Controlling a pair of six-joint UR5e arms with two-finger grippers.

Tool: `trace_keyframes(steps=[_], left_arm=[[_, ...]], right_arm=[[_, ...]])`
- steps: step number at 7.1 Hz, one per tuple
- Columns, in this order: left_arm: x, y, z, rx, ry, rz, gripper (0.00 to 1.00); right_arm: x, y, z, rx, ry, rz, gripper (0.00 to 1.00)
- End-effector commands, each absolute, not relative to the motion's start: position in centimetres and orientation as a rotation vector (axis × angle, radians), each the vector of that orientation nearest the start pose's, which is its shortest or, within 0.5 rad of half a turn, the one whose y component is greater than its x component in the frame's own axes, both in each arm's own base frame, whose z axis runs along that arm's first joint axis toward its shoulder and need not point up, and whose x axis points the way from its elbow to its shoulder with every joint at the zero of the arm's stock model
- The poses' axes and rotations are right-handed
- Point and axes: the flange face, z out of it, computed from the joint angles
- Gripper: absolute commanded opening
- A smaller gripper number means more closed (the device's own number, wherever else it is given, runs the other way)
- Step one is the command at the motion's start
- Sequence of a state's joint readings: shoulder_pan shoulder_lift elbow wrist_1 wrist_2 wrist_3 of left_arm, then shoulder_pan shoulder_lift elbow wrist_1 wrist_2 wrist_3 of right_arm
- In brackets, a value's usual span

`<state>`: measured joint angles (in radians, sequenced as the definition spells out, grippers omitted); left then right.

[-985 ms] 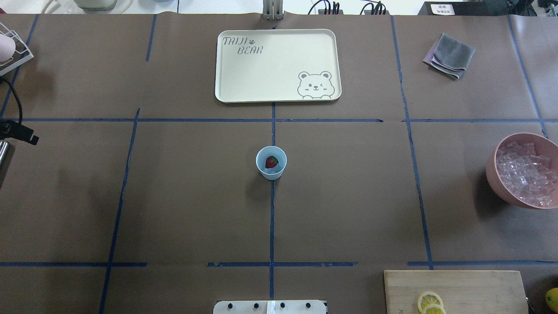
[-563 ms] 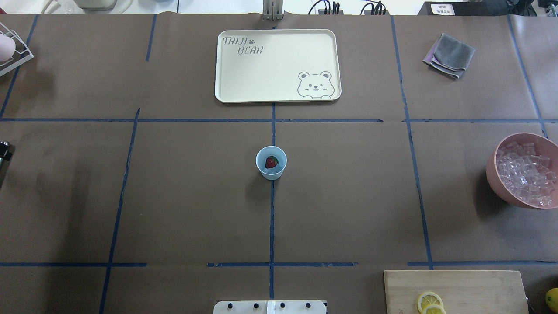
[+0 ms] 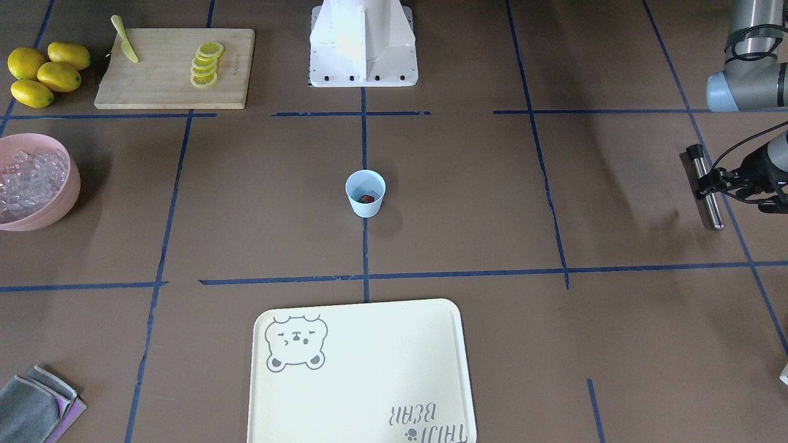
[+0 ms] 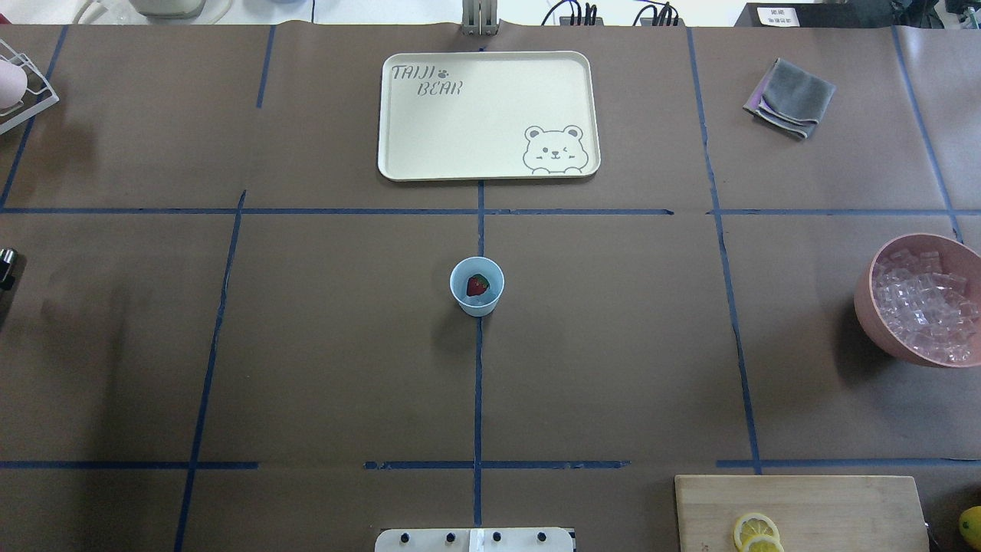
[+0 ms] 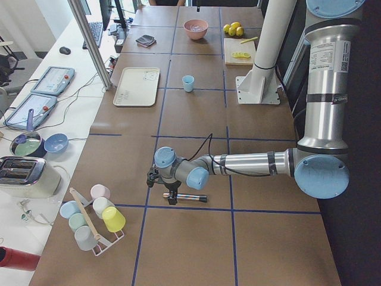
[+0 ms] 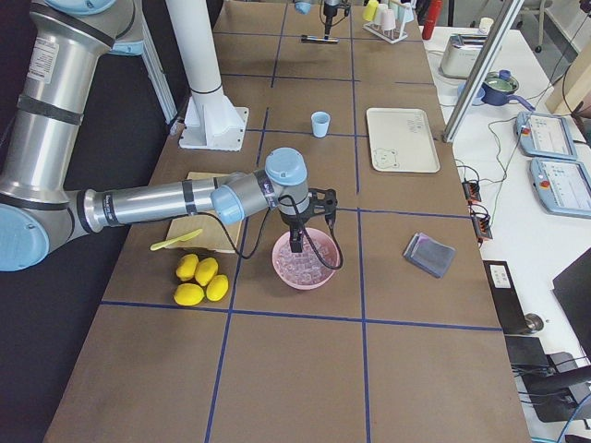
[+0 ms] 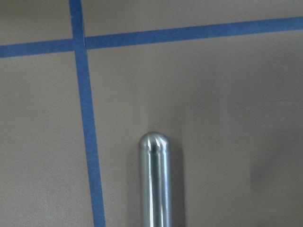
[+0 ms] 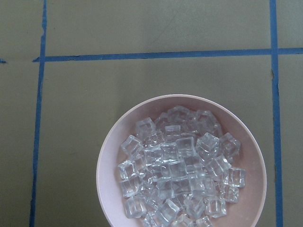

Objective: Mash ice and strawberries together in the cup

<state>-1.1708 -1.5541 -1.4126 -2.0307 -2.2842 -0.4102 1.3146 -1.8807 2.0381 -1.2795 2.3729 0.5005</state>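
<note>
The pale-blue cup (image 4: 479, 307) stands upright at the table's middle with one red strawberry (image 4: 477, 285) inside it. Ice (image 4: 927, 303) fills a pink bowl (image 4: 870, 307) at the right edge. A metal rod (image 3: 713, 215) lies on the table at the far left. My left gripper (image 3: 711, 184) is low over the rod near its rounded metal end, and its jaws look open, one on each side. The left wrist view shows only the rod's rounded tip (image 7: 155, 184). My right gripper (image 6: 295, 245) hangs over the ice (image 8: 177, 170); it is open.
A cream bear tray (image 4: 429, 138) lies beyond the cup, with a folded grey cloth (image 4: 791, 97) at the far right. A cutting board (image 4: 843, 506) with lemon slices (image 4: 755, 529) sits near right, beside whole lemons (image 3: 43, 71). A rack of cups (image 5: 92, 220) stands past the rod.
My left gripper and its cable slid out of the overhead view's left edge, and its shadow shifted with it. The cup, strawberry and bowl stayed put.
</note>
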Motion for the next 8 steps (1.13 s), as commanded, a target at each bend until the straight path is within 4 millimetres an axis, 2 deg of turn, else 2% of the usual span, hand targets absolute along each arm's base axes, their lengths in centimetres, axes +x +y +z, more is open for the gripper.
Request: trace_keyframes(steps=[1, 2, 4, 5, 6, 7, 8], left_arm=[[13.5, -48.9, 70.5, -0.04, 0.755, 0.089, 0.94], [13.9, -49.7, 70.8, -0.045, 0.753, 0.089, 0.94], [13.9, -49.8, 72.2, -0.034, 0.757, 0.093, 0.94], [14.0, -50.0, 72.5, -0.033, 0.759, 0.094, 0.88], [14.0, -50.0, 72.4, -0.032, 0.76, 0.093, 0.77], [14.1, -50.1, 72.2, -0.041, 0.762, 0.065, 0.45], [14.4, -50.7, 71.1, -0.035, 0.774, 0.045, 0.07]], right_arm=[[-3.6, -38.1, 52.4, 0.104, -0.889, 0.049, 0.99], [-3.6, -38.1, 52.4, 0.103, -0.89, 0.049, 0.99], [-3.6, -38.1, 52.5, 0.102, -0.889, 0.051, 0.99], [-3.6, -38.1, 52.5, 0.102, -0.889, 0.051, 0.99], [-3.6, -38.1, 52.5, 0.102, -0.889, 0.051, 0.99], [-3.6, -38.1, 52.5, 0.102, -0.889, 0.051, 0.99], [-3.6, -38.1, 52.5, 0.102, -0.889, 0.051, 0.99]])
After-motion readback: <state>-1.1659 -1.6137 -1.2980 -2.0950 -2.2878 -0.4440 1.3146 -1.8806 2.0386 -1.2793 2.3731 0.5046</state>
